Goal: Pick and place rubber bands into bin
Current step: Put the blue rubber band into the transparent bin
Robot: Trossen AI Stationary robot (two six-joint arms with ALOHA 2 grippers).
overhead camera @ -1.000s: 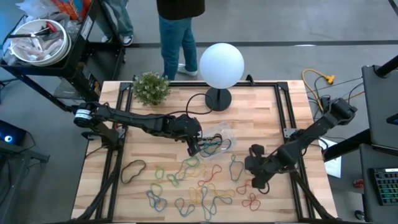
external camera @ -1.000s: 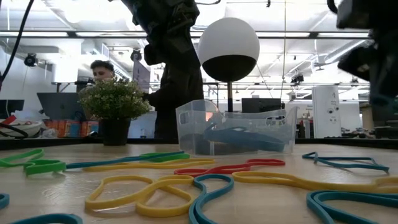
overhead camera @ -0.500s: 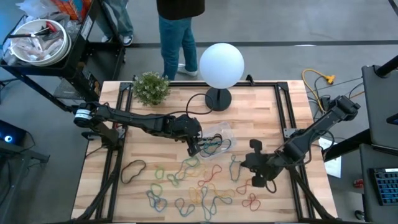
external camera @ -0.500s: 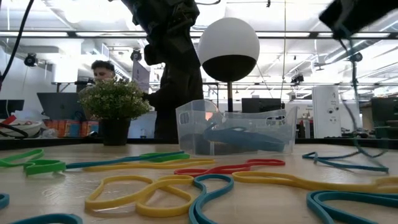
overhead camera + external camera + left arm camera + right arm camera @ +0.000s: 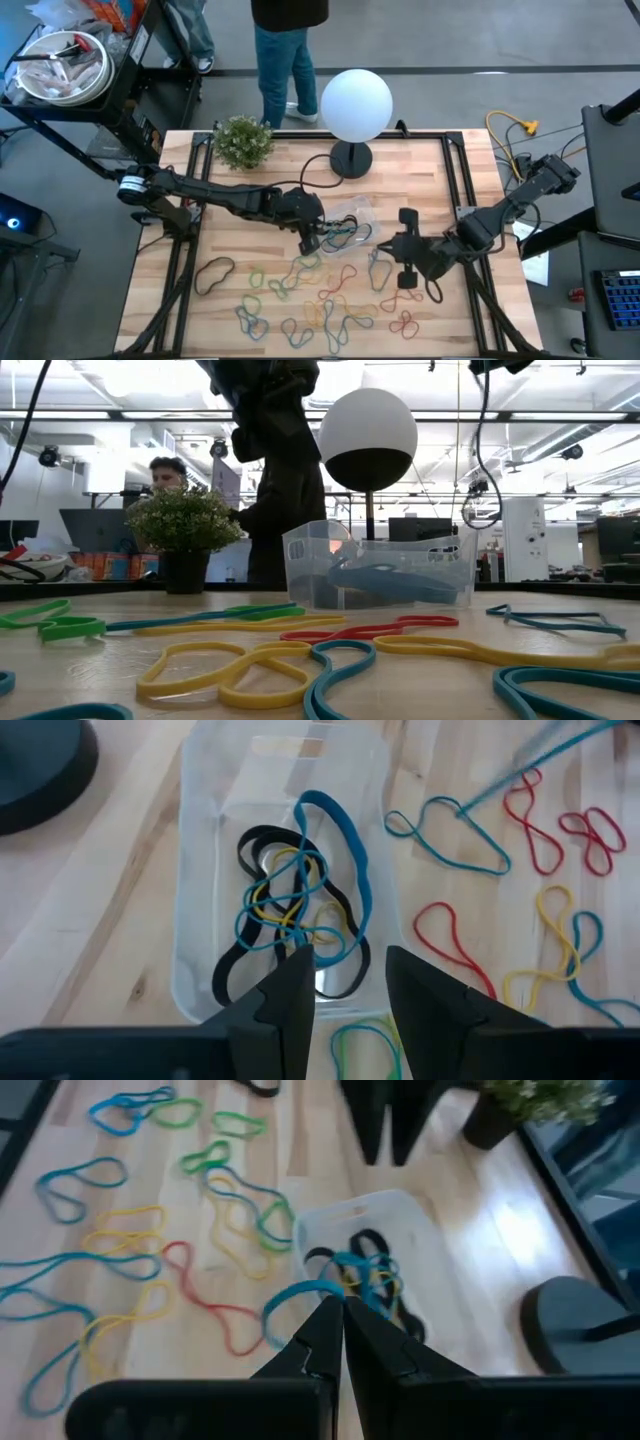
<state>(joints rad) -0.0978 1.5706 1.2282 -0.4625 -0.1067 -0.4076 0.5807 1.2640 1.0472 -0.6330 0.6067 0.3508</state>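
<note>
Left gripper [image 5: 345, 982], part-open and empty, hovers over the clear plastic bin [image 5: 200, 870]; shut right gripper [image 5: 340, 1330] nears, holding a blue rubber band; next, release it into the bin.

Clear shallow bin [image 5: 352, 228] mid-table holds a tangle of black, blue and yellow rubber bands [image 5: 295, 905], while many loose coloured loops [image 5: 320, 300] — red, yellow, green, blue — lie flat on the wood nearer the front edge.

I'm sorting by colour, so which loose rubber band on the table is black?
The black rubber band lying alone at the left edge of the scattered pile on the table; the loose ones around it are green, yellow, blue or red.
</note>
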